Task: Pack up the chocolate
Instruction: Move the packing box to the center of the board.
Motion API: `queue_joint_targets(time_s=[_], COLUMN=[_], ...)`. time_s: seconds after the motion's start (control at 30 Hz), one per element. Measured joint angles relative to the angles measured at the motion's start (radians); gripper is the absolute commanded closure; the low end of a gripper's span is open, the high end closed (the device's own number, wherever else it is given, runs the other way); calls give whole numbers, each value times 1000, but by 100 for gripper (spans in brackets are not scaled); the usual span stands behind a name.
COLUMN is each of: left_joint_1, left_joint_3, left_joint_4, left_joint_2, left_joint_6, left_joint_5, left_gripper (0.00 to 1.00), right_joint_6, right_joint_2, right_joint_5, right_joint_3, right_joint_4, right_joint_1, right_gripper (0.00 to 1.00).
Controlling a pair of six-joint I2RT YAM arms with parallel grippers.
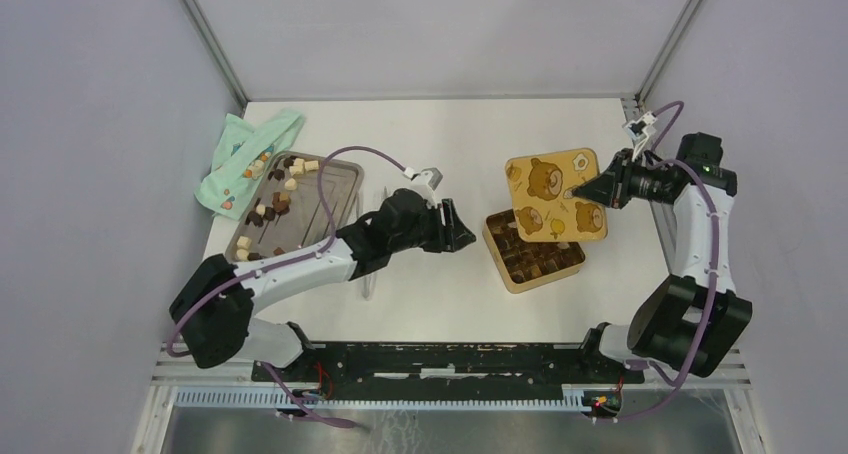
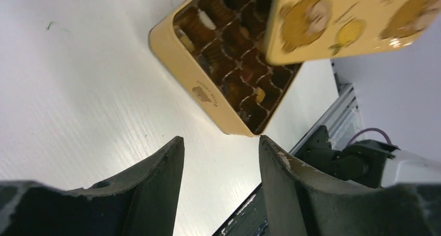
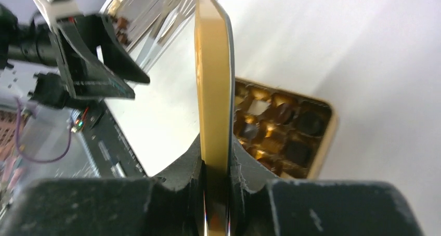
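Lid (image 1: 555,196) hangs over the tin (image 2: 192,72), pinched by its edge in my right gripper (image 3: 214,158); left gripper (image 2: 221,153) stands open, empty. Chocolate (image 3: 283,113) fills the tin, some lies on the tray (image 1: 345,169). Closing, I judge: level lid, lower squarely.

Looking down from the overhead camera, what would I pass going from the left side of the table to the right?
Green patterned pouch → metal tray of chocolate pieces → left gripper → gold tin → right gripper, gripping the tin's lid.

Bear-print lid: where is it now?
Top view, right of centre: the lid is clamped in the right hand, over the open tin's far edge.
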Motion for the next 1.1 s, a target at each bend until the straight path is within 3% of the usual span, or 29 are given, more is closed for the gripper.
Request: queue_joint_targets(time_s=[0.17,0.33,0.6,0.73,1.1], left_joint_1=[-32,-83,-138,-155,-172], left_joint_3=[134,357,541,615,706], left_joint_4=[-130,-293,-496,-570,-639], left_joint_2=[177,387,558,602,663], left_joint_6=[-82,-171,-261,-269,-269], left_joint_5=[-44,-81,-144,-163,-168], left_gripper=[39,40,51,51,72], right_joint_6=[258,393,447,455,459], right_joint_2=[-63,-103,-105,-105,-107], right_joint_5=[15,25,29,28,29], right_joint_3=[-48,-118,-172,-179,-196], right_joint_4=[304,465,526,534,549], right_joint_1=[-52,-56,-70,-71,-71], right_gripper=[99,99,99,99,99])
